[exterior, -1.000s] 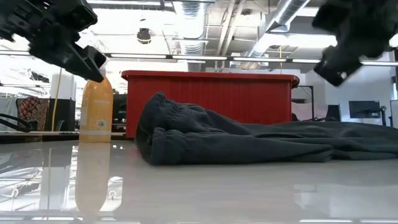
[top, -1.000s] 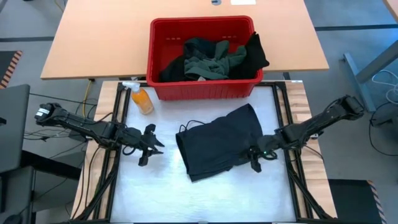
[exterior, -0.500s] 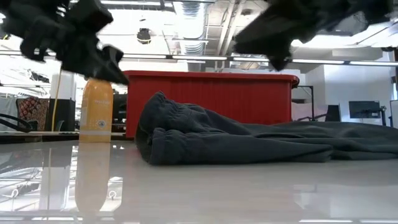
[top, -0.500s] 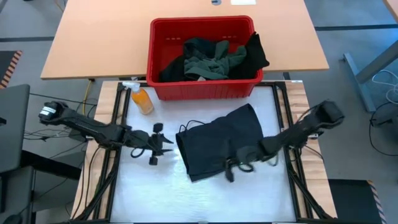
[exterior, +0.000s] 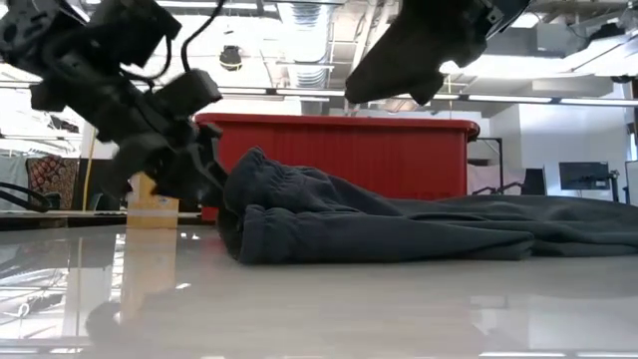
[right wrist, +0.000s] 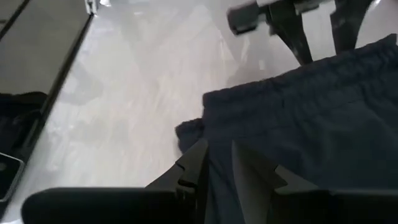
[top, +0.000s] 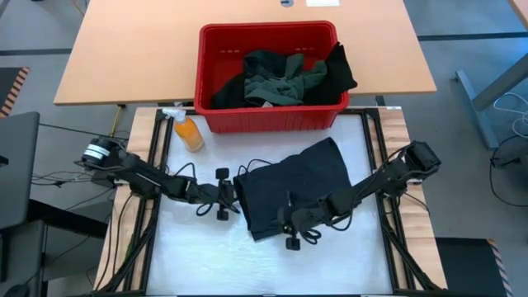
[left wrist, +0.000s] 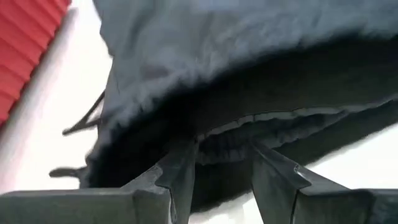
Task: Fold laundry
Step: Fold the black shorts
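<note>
The white bench [top: 198, 256] carried one rumpled black drawstring garment [top: 289, 190], unfolded. More dark green and black clothes [top: 285, 74] waited in the red plastic basket [top: 210, 49]. Left pincer [top: 223, 196] and right pincer [top: 289, 229] stood part-open at its edges, gripping nothing. No readable writing.

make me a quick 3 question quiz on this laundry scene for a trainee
1. True or false: the red basket is empty.
2. Which gripper is at the waistband edge of the black garment nearest the orange bottle? A left B right
3. Fill in: the right gripper is over the garment's ____ corner, the one nearest the camera in the low view.

Key: 1 false, dark clothes lie in it. 2 A, the left gripper, fingers apart. 3 front.
</note>
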You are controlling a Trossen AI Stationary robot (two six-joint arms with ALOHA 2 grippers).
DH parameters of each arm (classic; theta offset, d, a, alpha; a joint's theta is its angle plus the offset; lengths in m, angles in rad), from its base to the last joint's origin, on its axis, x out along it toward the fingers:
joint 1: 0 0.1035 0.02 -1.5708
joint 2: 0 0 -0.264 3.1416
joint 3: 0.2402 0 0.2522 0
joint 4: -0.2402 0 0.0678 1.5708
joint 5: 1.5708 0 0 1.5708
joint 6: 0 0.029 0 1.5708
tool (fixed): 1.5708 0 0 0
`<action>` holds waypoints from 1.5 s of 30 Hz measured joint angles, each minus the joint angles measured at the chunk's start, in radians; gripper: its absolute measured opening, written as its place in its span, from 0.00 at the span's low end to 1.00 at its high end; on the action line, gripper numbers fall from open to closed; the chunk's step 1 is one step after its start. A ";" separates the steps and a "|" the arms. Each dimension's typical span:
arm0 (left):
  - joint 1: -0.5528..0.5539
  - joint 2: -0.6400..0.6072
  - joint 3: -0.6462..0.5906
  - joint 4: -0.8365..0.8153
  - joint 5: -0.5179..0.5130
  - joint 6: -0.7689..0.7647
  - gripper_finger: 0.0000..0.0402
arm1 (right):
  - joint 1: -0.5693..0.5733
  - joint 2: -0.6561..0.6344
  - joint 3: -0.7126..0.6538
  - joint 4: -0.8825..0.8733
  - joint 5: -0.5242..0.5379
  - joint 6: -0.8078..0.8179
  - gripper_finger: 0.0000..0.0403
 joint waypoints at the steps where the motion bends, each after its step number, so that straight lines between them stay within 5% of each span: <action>1: 0.004 0.022 0.004 0.009 0.001 -0.003 0.33 | 0.002 -0.002 0.000 0.001 0.000 0.006 0.24; 14: 0.001 0.069 0.005 0.121 -0.012 -0.058 0.33 | 0.013 0.003 0.000 0.013 0.003 0.018 0.24; 26: -0.041 -0.031 0.005 -0.041 -0.111 -0.079 0.33 | 0.035 0.003 0.000 0.015 0.004 0.026 0.24; 45: 0.031 -0.028 0.005 0.005 -0.022 -0.109 0.33 | 0.061 0.116 -0.010 0.164 0.004 0.007 0.24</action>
